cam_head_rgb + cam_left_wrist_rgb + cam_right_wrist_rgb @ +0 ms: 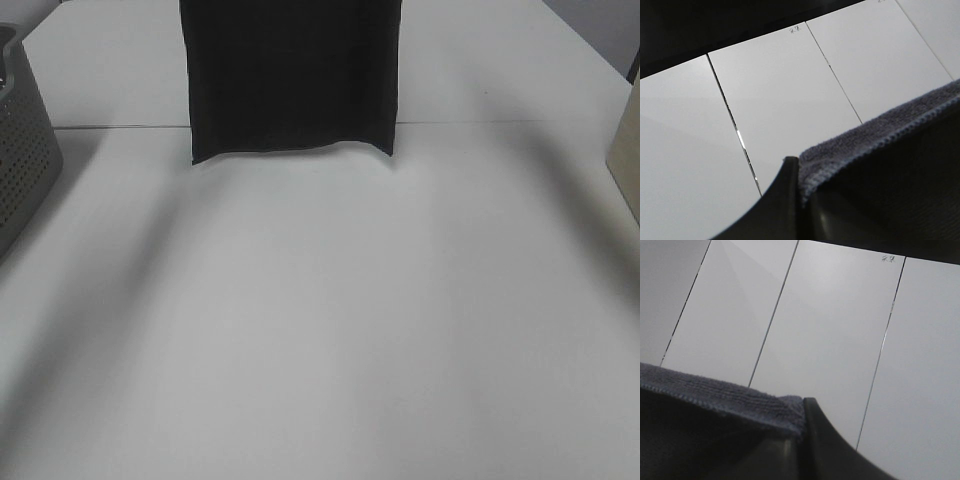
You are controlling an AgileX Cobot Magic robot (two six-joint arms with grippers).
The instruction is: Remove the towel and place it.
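Towel [290,75]: dark, hanging as a flat sheet, well apart from the grey basket [20,150], lower hem at or just above the surface [320,330]. Left tool [800,172] and right tool [802,415]: each clamped on its upper hem. Lifting apparently done; placing remains.

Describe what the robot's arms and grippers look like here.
Only slivers show. The left gripper and right gripper each show a smooth, matte black finger, curved along one edge and narrowing to a tip. No cables, markings or labels are visible on them. The arms themselves are out of frame in the high view.
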